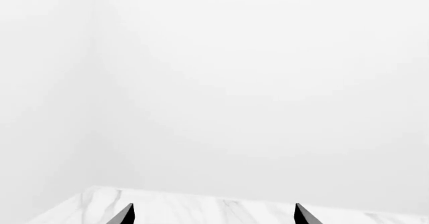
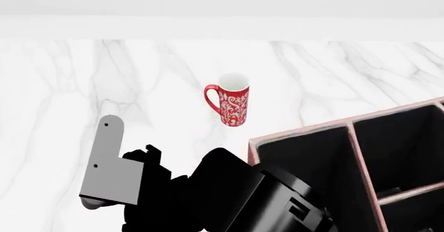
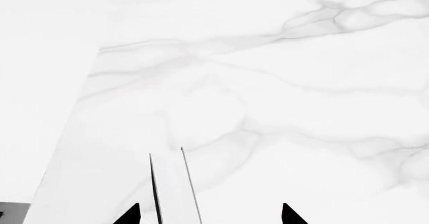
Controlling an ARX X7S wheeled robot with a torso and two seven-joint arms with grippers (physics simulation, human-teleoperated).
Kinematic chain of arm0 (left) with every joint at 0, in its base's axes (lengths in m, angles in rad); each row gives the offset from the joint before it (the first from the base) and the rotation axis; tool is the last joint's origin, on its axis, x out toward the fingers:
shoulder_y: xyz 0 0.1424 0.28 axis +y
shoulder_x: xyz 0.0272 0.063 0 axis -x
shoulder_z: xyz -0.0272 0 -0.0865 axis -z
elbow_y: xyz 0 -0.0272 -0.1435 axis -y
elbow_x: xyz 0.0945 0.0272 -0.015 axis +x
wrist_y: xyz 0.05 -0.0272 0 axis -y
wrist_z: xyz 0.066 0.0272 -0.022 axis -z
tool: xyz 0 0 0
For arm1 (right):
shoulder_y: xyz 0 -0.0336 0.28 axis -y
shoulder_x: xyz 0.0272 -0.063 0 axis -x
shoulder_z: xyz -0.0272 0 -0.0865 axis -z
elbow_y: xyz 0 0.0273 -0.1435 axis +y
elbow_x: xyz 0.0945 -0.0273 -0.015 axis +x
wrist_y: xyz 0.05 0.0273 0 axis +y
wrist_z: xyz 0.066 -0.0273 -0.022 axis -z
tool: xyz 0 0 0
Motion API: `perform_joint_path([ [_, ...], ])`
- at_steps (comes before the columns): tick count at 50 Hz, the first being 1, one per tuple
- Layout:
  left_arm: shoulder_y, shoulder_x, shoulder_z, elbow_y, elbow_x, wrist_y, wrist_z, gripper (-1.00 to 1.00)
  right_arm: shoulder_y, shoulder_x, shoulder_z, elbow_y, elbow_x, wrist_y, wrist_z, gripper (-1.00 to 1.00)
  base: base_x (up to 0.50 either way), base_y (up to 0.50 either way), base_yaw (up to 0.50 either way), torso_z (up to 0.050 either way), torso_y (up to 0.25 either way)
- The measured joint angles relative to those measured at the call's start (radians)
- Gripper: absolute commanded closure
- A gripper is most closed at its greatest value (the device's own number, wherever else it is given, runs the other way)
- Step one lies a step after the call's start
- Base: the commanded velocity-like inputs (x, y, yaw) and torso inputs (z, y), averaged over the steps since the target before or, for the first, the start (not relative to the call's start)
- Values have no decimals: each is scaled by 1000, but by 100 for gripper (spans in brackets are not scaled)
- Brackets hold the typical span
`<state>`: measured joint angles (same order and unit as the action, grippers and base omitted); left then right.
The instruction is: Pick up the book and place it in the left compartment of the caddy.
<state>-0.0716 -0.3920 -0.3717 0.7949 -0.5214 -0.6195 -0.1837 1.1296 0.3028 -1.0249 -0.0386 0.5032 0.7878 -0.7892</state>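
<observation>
Spotting the book in the right wrist view: only a white page edge between two thin dark cover lines, standing up from the counter. Sitting inside the spread of the right gripper, much closer to one fingertip than the other. Released, that gripper, tips well apart; impossible to tell whether touching the book.

Over to the left gripper: released as well, tips wide apart, pointing out past the counter's far edge at a blank white wall.

From the head view, catching the caddy at near right, reddish-brown rim, black inside. Long left compartment right beside the black right arm, filling the near foreground. Beyond, near the middle of the counter, a red patterned mug, upright, handle to the left, well apart from the caddy.
</observation>
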Motion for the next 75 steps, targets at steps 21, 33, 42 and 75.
perform_joint_path([
  [21,5,-6,1,4,-8,5,-5,-100,-32,-24,-23,40,-14,-33,15,-100,0,0,0,0,0],
  [33,8,-9,2,5,-11,10,-7,-100,-57,-45,-47,77,-37,-53,35,-100,0,0,0,0,0],
  [42,10,-12,5,4,-12,14,-9,-100,-71,-56,-65,107,-52,-71,42,-100,0,0,0,0,0],
  [75,16,-22,4,9,-24,22,-19,-100,-115,-88,-118,196,-74,-122,34,-100,0,0,0,0,0],
])
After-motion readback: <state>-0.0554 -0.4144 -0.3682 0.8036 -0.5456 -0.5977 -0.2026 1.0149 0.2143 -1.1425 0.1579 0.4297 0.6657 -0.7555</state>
